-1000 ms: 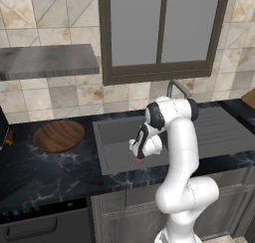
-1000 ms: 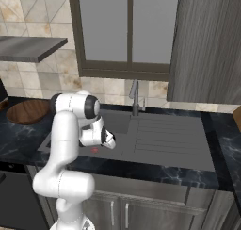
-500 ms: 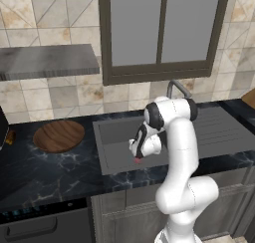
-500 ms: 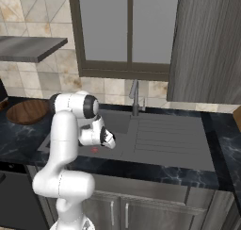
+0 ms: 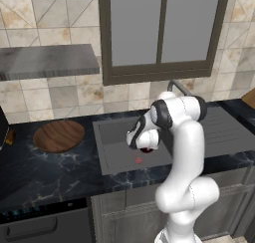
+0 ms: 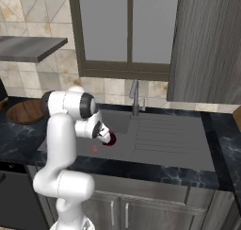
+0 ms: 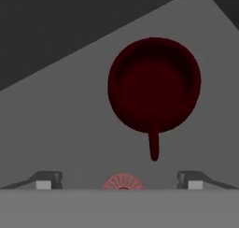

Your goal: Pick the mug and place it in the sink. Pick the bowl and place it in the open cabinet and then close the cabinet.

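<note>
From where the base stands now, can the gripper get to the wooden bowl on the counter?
Probably yes, though a long swing. The gripper is open above the mug in the sink; the bowl sits uncovered on the counter with nothing between.

sink floor (image 7: 56,129): bare grey around the mug (image 7: 154,84) — room on all sides
faucet (image 6: 135,96): stands behind the basin — blocks the rear

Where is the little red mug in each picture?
Left base view: the mug peeks out just under the pincer, inside the sink.
Right base view: the mug sits in the sink, low and left of the middle, right beside the pincer.
Hand view: the mug is above the middle, seen from the top.
Shared landmark: the red drain mark close by the mug.
</note>
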